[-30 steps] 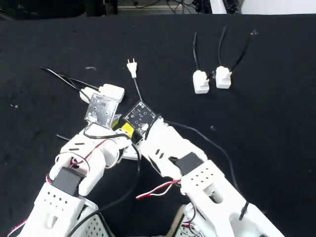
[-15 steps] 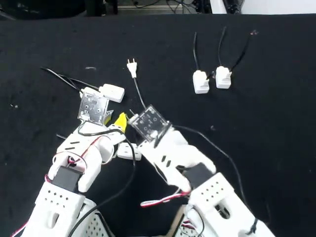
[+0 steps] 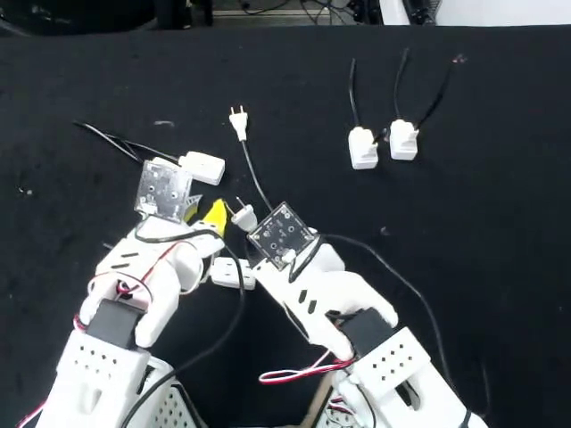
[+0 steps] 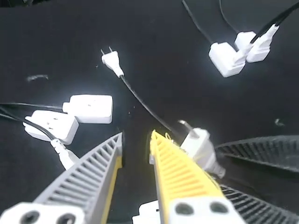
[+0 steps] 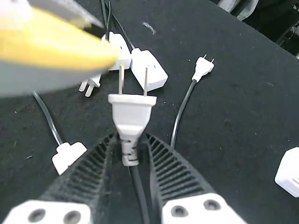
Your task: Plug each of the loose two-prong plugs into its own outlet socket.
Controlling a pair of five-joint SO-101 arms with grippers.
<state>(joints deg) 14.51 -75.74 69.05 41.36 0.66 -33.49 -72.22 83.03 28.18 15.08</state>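
Note:
My right gripper [image 5: 131, 138] is shut on the cord end of a white two-prong plug [image 5: 131, 111], whose prongs point away from it. In the high view this plug [image 3: 243, 214] hangs just off the left arm's yellow finger [image 3: 215, 215]. My left gripper [image 4: 136, 139] is open with nothing between its fingers, and the held plug [image 4: 201, 147] lies beside it. Two white outlet sockets [image 4: 91, 108] [image 4: 49, 124] lie just beyond it. A small loose plug [image 3: 238, 119] lies farther out on its black cord.
Two more white sockets [image 3: 362, 147] [image 3: 403, 140] with black cords sit at the far right of the black table [image 3: 500, 223]. Another white socket [image 3: 232, 275] lies between the arms. Black cords cross the mat near both grippers.
The right gripper has risen a little with the plug in it. The left arm has shifted a little to the left.

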